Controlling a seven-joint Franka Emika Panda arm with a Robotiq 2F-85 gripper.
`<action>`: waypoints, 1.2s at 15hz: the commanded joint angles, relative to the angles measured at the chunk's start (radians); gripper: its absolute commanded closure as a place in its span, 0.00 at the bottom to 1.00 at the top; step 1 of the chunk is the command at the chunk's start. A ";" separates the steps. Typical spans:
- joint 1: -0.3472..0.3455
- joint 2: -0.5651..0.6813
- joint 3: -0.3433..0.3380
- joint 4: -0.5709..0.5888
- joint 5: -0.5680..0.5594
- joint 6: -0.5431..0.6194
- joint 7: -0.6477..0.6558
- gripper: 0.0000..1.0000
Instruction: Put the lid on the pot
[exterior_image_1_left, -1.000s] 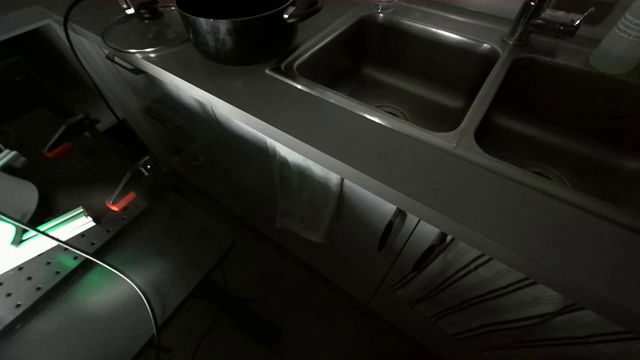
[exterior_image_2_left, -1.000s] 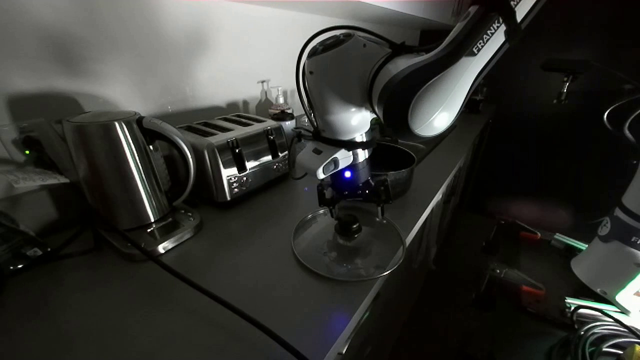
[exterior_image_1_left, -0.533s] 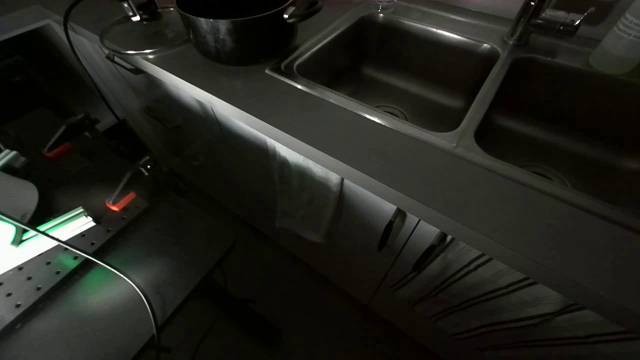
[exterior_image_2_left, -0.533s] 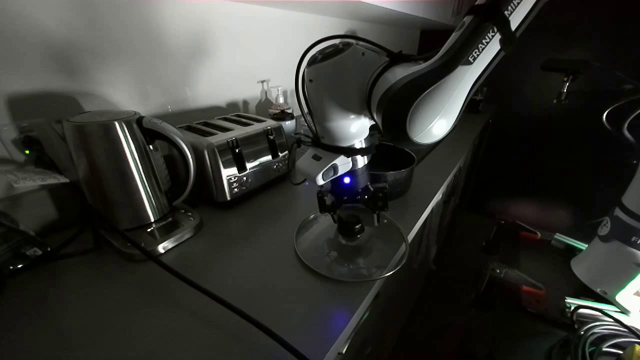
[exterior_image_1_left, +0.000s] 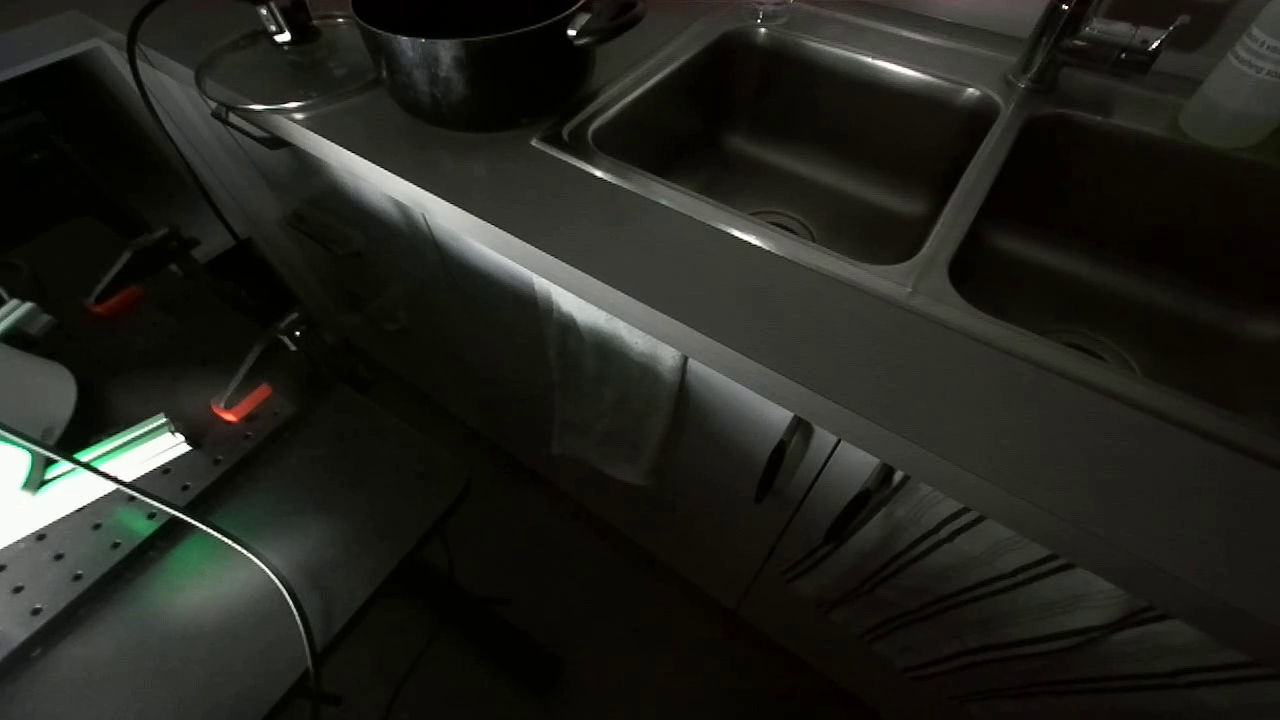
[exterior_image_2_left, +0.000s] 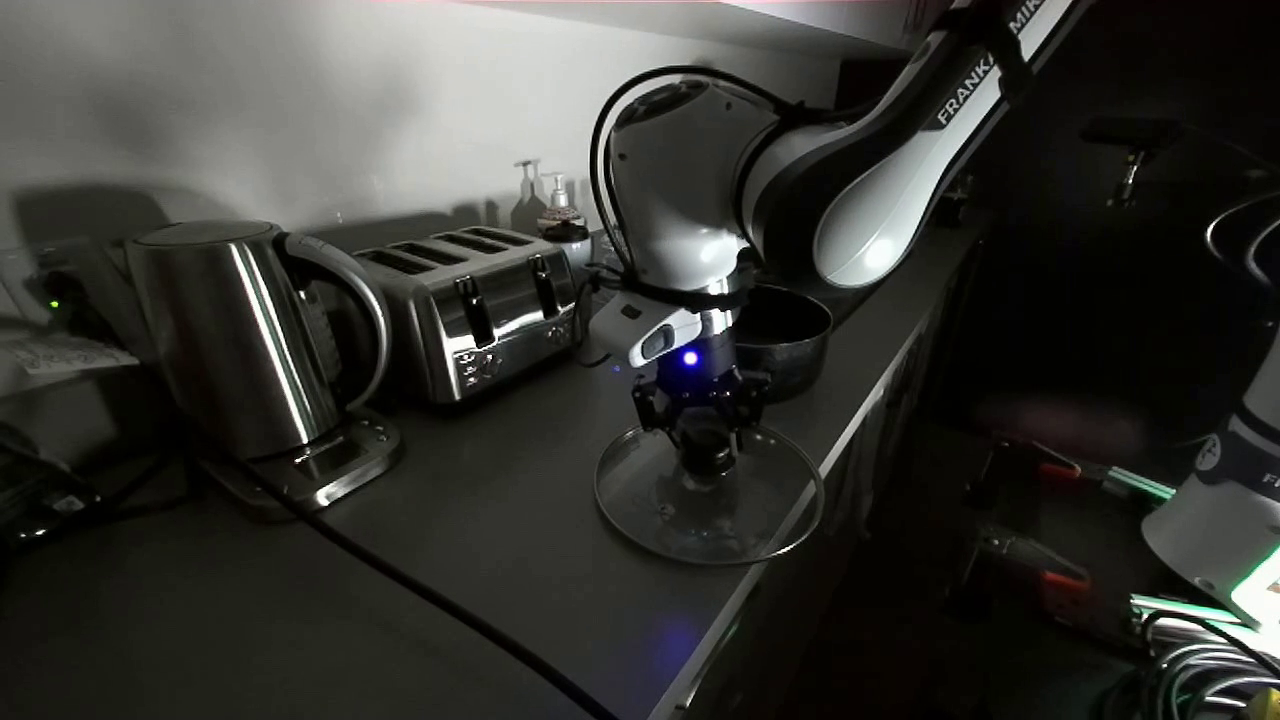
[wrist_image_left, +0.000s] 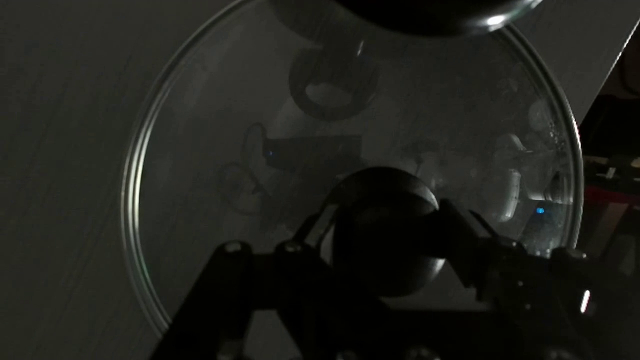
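1. Robotiq gripper (exterior_image_2_left: 706, 440) is poised beside the dark metal pot (exterior_image_1_left: 480, 80); between part-spread fingers (wrist_image_left: 460, 245) the black knob (exterior_image_2_left: 705, 460) of the glass lid (exterior_image_2_left: 710, 515) is framed, though whether it is firmly pinched cannot be told.
2. Knob up, that lid is laid on the countertop (exterior_image_2_left: 500, 520), just beside the pot.
3. Upright, the pot is caught between lid and double-basin sink (exterior_image_1_left: 963, 215).
4. Left of the pot in an exterior view, the four-slot toaster (exterior_image_2_left: 480, 320) is spotted, the electric kettle (exterior_image_2_left: 230, 340) farther out.

Lid (exterior_image_2_left: 700, 525) beside pot (exterior_image_2_left: 792, 362), gripper (exterior_image_2_left: 708, 438) around knob (exterior_image_2_left: 707, 458)
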 joint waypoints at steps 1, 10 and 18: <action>-0.004 -0.023 0.007 -0.018 0.016 0.021 -0.028 0.73; -0.003 -0.185 0.072 -0.118 0.118 0.024 -0.141 0.73; 0.039 -0.379 0.093 -0.235 0.245 0.010 -0.284 0.73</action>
